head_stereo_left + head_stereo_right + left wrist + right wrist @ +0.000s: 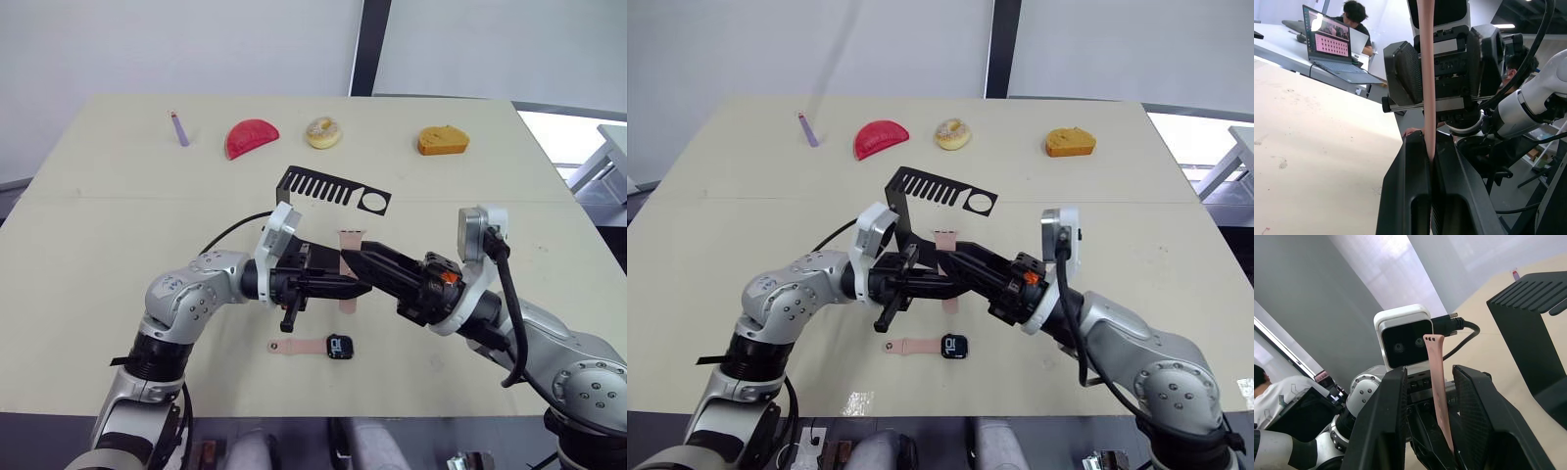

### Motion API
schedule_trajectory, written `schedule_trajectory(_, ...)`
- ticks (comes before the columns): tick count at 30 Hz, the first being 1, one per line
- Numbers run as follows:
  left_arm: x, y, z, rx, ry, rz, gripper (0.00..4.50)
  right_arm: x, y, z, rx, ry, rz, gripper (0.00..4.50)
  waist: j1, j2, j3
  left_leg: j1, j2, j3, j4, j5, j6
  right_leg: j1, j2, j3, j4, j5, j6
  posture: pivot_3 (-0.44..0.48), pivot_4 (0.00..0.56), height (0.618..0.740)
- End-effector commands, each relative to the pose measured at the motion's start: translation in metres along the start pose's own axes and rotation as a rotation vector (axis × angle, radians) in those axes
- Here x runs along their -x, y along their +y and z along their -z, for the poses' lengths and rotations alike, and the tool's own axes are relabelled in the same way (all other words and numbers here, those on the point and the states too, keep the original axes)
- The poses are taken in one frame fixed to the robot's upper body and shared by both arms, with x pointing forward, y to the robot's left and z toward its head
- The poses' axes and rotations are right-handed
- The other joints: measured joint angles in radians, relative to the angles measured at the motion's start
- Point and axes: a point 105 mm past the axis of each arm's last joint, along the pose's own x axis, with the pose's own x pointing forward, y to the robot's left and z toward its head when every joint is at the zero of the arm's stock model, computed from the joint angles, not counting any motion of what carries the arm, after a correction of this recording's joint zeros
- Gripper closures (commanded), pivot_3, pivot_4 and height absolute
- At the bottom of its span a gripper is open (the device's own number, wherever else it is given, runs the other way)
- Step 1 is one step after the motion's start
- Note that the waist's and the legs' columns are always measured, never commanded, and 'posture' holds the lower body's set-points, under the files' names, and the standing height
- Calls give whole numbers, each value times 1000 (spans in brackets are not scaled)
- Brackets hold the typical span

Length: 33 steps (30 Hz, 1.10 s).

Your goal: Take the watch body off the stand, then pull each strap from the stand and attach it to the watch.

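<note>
The stand [328,186] sits on the table beyond both grippers; its top arm also shows in the right wrist view [1528,328]. Near the front edge lies the watch body [340,346], with one pink strap [294,346] lying joined to its left side. My left gripper [355,285] is shut on the second pink strap [1426,73], which stands upright from its fingertips above the table. My right gripper [1432,372] is open, with one finger on either side of that strap [1437,382] and not touching it.
Along the far side of the table lie a purple stick [180,128], a red half-round piece [252,137], a donut [323,131] and an orange piece [443,140]. A person sits at a laptop [1332,41] off the table.
</note>
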Motion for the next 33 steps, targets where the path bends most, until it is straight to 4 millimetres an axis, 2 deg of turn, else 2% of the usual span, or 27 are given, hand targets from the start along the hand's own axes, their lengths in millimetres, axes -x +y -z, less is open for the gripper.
schedule_trajectory(1, -5, -8, -9, -54, -8, 38, 4500, -1, 7, -5, 27, -15, -19, 2919, 0, 0, 0, 0, 0, 0, 0, 0, 0, 0, 0, 0, 0, 0, 0, 0, 150, 737)
schedule_trajectory(11, -7, -8, -9, -62, -10, 42, 4500, -2, 6, -4, 27, -13, -18, 2919, 0, 0, 0, 0, 0, 0, 0, 0, 0, 0, 0, 0, 0, 0, 0, 0, 150, 737)
schedule_trajectory(16, -6, -8, -9, -63, -10, 41, 4500, -2, 7, -7, 27, -24, -26, 4460, 0, 0, 0, 0, 0, 0, 0, 0, 0, 0, 0, 0, 0, 0, 0, 0, 150, 737)
schedule_trajectory(32, -6, -8, -6, -53, 7, 31, 4500, -2, 9, -9, 38, -24, -42, 4460, 0, 0, 0, 0, 0, 0, 0, 0, 0, 0, 0, 0, -1, 0, 0, 0, 150, 737)
schedule_trajectory(33, -4, -8, -5, -43, 16, 33, 4196, -1, 9, -8, 44, -17, -43, 4488, 0, 0, 0, 0, 0, 0, 0, 0, 0, 0, 0, 0, -1, 0, 0, 0, 150, 737)
